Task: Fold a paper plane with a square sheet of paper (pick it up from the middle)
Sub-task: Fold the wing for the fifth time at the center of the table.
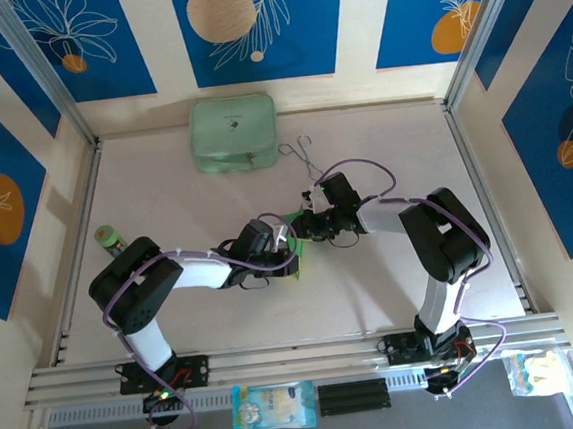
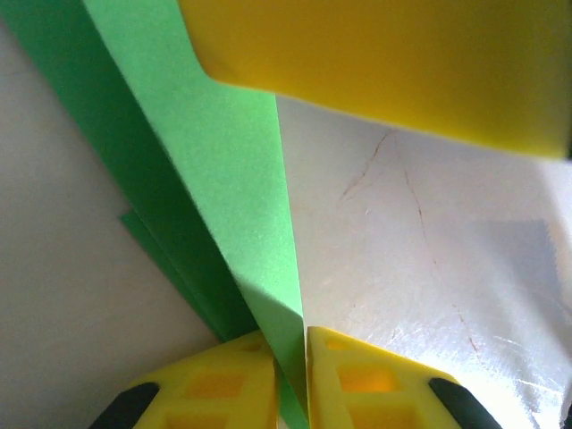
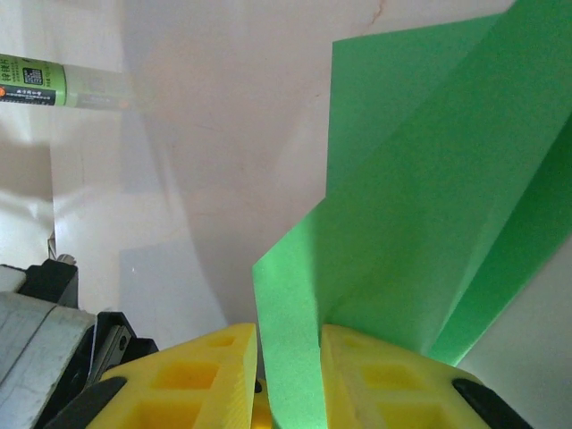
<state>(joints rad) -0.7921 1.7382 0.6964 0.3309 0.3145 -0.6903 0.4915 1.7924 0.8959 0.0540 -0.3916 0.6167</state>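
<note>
Paper (image 1: pixel 298 260) sits at the middle of the worktop (image 1: pixel 174 194), caught where the two arms' wrists meet. It is well apart from the mint case (image 1: pixel 234 134) and the wire tongs (image 1: pixel 302 154) at the far side, and from the small green bottle (image 1: pixel 111 237) on the left. It is bright green and already creased. Both wrist views show it standing up off the surface in sloping panels, a darker layer under a lighter one, rather than lying flat as a square.

The left tool (image 2: pixel 304 349) is pinched nearly closed on the sheet, its two yellow fingers pressed to either side of a thin raised edge that runs up and away from them. The right tool (image 3: pixel 288 344) is still part open around the paper, with a folded flap rising from between its fingers and fanning out to the right. In the left wrist view a yellow finger (image 2: pixel 384 63), which I take to belong to the other tool, hangs just above the same strip, so the two tools sit close together.

Holding it with the left tool alone while the right is around it looks deliberate. One grip can anchor the sheet while the other bends a flap over, and keeping the paper lifted leaves room to turn a panel about its crease. My reading is that the folding is partway along, since no pointed dart shape can be made out. Thin paper held this tightly could tear or slip if the left tool pulls on it.
</note>
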